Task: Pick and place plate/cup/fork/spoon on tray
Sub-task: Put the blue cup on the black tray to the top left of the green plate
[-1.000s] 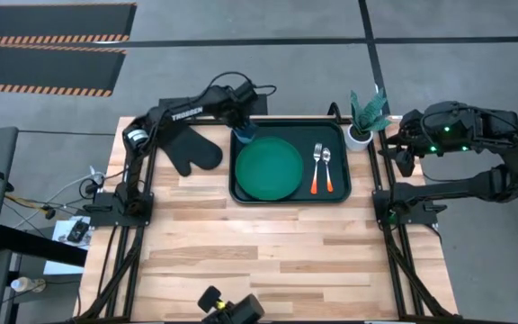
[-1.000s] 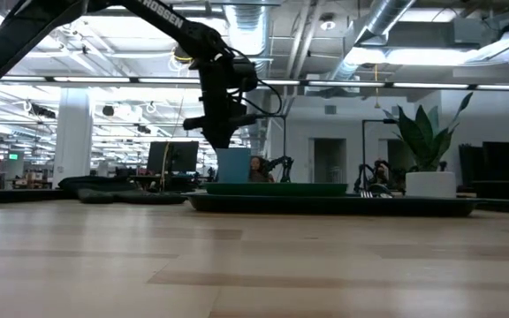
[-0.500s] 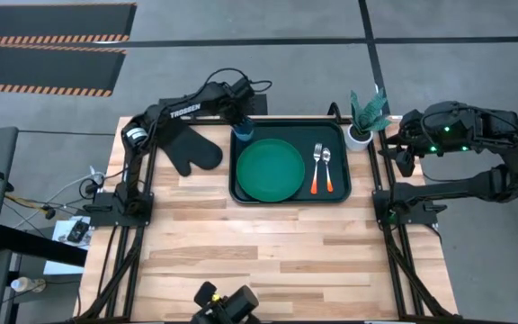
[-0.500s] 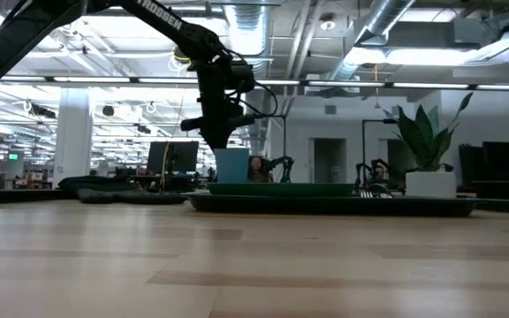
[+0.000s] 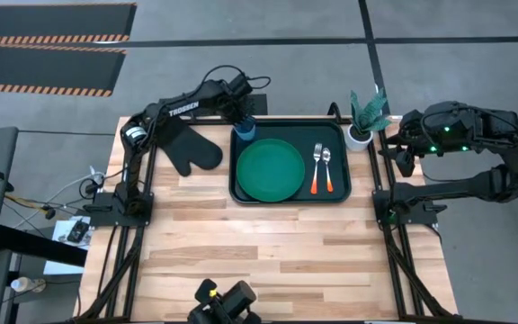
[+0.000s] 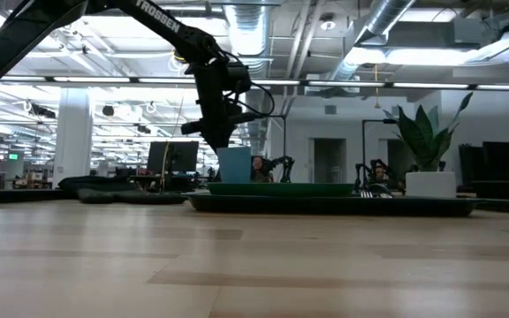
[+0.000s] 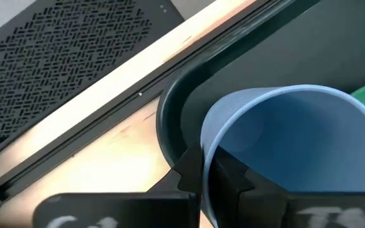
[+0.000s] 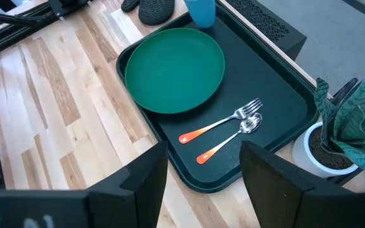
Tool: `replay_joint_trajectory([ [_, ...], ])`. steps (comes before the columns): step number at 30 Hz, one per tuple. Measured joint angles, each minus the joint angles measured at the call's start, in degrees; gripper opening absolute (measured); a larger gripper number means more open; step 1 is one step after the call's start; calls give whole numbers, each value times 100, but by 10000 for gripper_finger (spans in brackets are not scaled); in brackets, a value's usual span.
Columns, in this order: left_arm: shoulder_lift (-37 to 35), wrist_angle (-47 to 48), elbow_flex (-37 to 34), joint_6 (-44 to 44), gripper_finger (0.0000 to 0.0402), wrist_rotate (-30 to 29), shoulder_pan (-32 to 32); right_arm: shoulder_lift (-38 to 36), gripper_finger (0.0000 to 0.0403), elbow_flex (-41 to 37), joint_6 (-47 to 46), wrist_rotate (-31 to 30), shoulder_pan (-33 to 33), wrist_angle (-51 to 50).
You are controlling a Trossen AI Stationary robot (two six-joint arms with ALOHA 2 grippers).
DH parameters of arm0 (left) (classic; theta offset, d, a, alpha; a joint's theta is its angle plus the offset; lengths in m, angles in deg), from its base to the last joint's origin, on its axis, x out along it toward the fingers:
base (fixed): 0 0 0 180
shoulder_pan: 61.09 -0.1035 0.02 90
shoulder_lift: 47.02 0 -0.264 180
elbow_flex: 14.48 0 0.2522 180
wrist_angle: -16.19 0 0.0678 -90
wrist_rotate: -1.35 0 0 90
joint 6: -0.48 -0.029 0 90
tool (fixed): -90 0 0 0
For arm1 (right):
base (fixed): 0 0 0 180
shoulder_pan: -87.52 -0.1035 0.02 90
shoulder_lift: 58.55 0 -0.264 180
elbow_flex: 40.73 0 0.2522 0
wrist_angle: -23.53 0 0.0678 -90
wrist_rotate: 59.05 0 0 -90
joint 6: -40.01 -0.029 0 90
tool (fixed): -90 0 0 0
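The left gripper (image 5: 244,118) hung over the far left corner of the tray (image 5: 338,191), its two fingers (image 7: 224,179) set either side of the cup's wall, one inside and one outside; whether they pressed on that wall or stood slightly off it could not be told. The cup (image 5: 244,131) stood upright in that corner of the tray, just beside the plate (image 5: 269,169); the wrist view showed its blue inside (image 7: 296,145) with nothing in it.

The plate lay flat on the left half of the tray with nothing on it. On the right half, the fork (image 5: 315,167) and the spoon (image 5: 326,169) lay side by side, nearly touching, orange handles toward the near rim.

The right gripper (image 5: 401,148) waited folded back off the table's right edge, its jaws part open.

Outside the tray, a black oven mitt (image 5: 190,151) lay on the table to its left, and a white pot with a green plant (image 5: 361,130) stood just off its far right corner.
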Motion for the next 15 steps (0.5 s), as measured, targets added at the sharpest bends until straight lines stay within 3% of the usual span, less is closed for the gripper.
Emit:
replay_joint_trajectory([
  [15,0,-209,-210,53,3,-83,-39,0,221,0,-2,2,1,0],
])
